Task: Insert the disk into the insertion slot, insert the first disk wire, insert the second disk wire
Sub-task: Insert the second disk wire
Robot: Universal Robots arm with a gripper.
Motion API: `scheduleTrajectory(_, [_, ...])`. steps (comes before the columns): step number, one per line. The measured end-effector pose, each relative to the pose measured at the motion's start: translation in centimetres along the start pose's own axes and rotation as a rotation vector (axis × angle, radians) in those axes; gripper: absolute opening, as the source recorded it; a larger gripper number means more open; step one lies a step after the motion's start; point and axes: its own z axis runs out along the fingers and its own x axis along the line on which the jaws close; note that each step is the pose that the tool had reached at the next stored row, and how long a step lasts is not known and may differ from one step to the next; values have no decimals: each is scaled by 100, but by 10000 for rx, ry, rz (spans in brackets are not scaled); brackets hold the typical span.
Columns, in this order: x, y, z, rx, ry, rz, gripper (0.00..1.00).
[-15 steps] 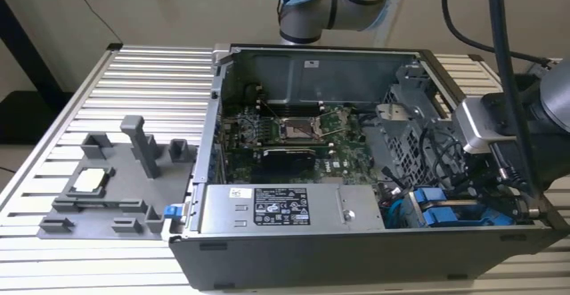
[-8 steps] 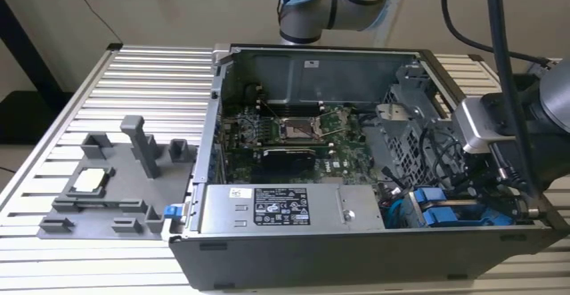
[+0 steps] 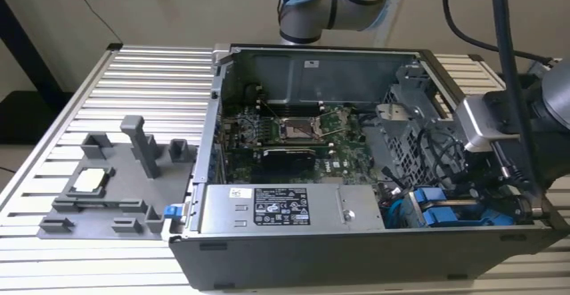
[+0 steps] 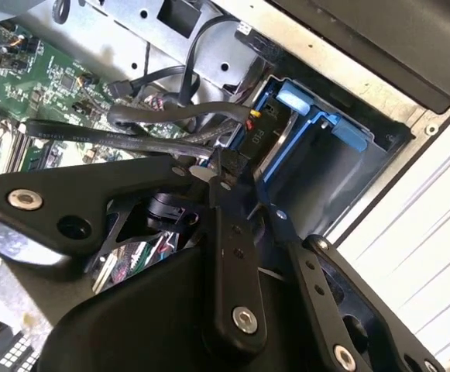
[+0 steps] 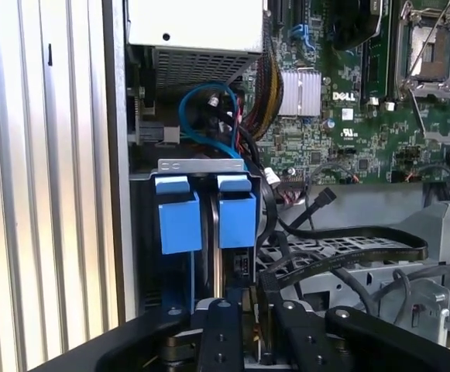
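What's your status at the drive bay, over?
Pincer low at drive bay, in line with disk. Disk seated in slot beside other blue carrier. Black cables loop close alongside pincer.

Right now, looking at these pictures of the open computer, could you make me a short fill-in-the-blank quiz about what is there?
1. The two bright blue plastic carrier fronts stand side by side in the drive bay of the open grey metal computer ____.
2. The circuit board on the floor of the computer is coloured ____.
3. In the exterior view, the grey plastic fixture tray lies on the slatted metal table at the computer's ____ side.

Missing words: case; green; left
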Motion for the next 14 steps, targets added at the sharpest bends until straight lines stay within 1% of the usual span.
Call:
scheduleTrajectory(3, [-28,-7,-115,-4,-1,1,24])
scheduleTrajectory(9, [-91,-21,-378,-4,0,0,24])
scheduleTrajectory(10, [-100,-23,-413,-5,3,0,24])
scheduleTrajectory(11, [-105,-25,-436,-4,0,0,24])
scheduleTrajectory(14, [-110,-26,-456,-4,0,0,24])
